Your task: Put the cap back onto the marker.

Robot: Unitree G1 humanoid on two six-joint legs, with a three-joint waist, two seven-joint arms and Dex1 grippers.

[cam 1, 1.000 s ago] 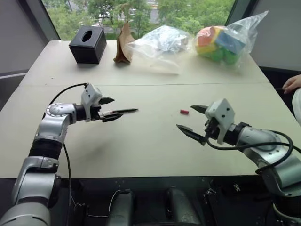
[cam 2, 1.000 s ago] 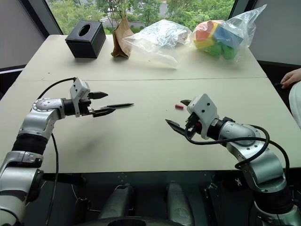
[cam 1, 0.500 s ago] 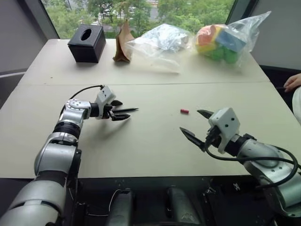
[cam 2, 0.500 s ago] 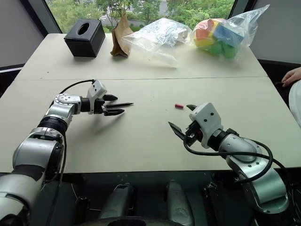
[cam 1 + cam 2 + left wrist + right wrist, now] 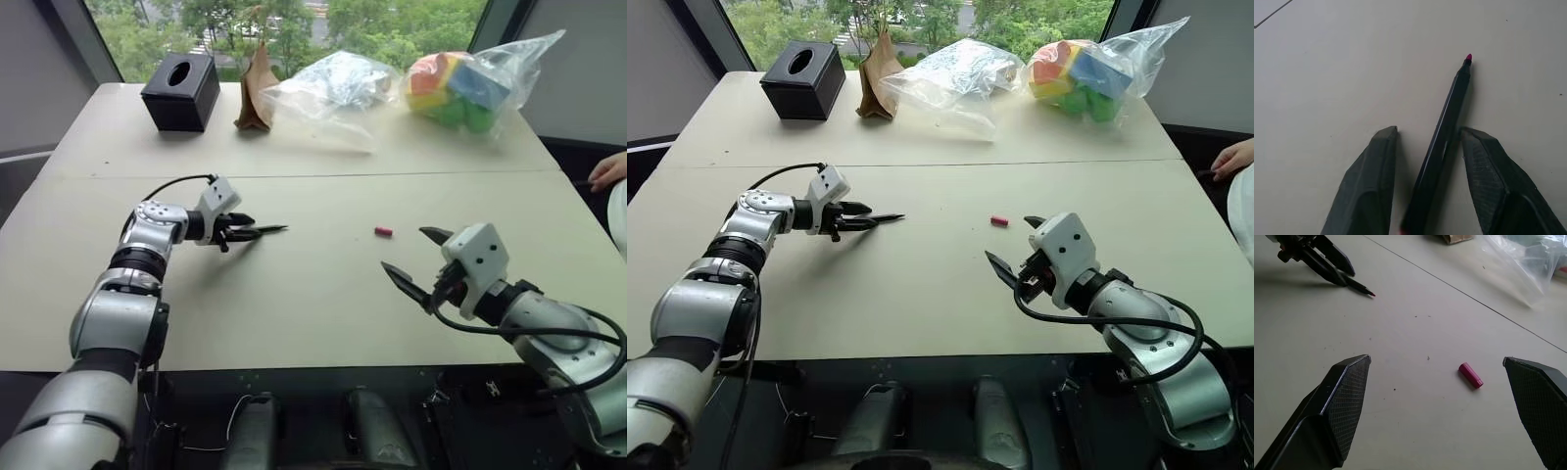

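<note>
Marker (image 5: 257, 231) first, on my left: it lies low over the table (image 5: 294, 294) with its red tip pointing toward the middle, and my left gripper (image 5: 231, 232) has its fingers drawn in around the barrel. From the left wrist view both fingers stand a little off the barrel, so I judge the grasp not fully closed. Capping has not begun. Further right, the cap (image 5: 383, 231) lies on its side on the bare table, well apart from the marker's tip. My right gripper (image 5: 416, 262) hovers near the cap on my side of it, jaws spread wide, holding nothing. Left to do: secure the marker, pick up the cap, press it on.
</note>
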